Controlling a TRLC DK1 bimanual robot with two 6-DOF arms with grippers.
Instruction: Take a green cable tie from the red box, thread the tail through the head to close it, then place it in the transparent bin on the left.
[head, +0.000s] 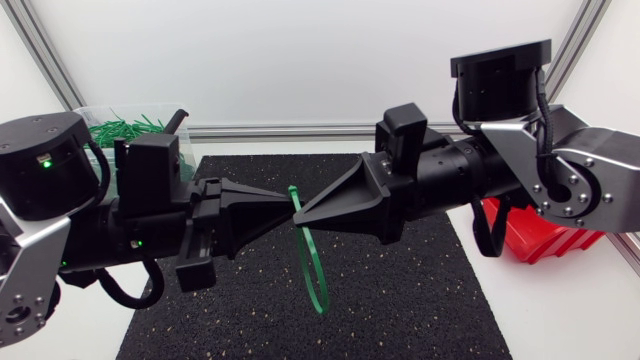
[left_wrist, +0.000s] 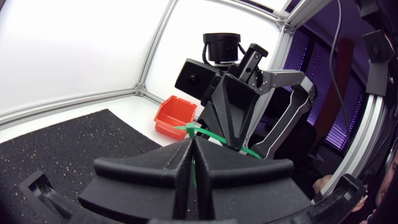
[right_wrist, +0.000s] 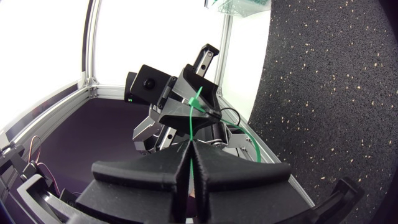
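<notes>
Green cable tie clamped by left fingers and right fingers above black mat.

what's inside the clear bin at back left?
Loose green cable ties lie piled inside the clear plastic bin. The silver-and-black left arm covers the bin's front part, so anything lying there is hidden.

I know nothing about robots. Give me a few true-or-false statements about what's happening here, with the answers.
1. The left gripper and the right gripper both pinch one green cable tie. True.
2. The tie lies flat on the black mat. False: it hangs in the air between the grippers.
3. The red box stands on the robot's right. True.
4. The transparent bin is empty. False: loose green ties lie in it.
</notes>
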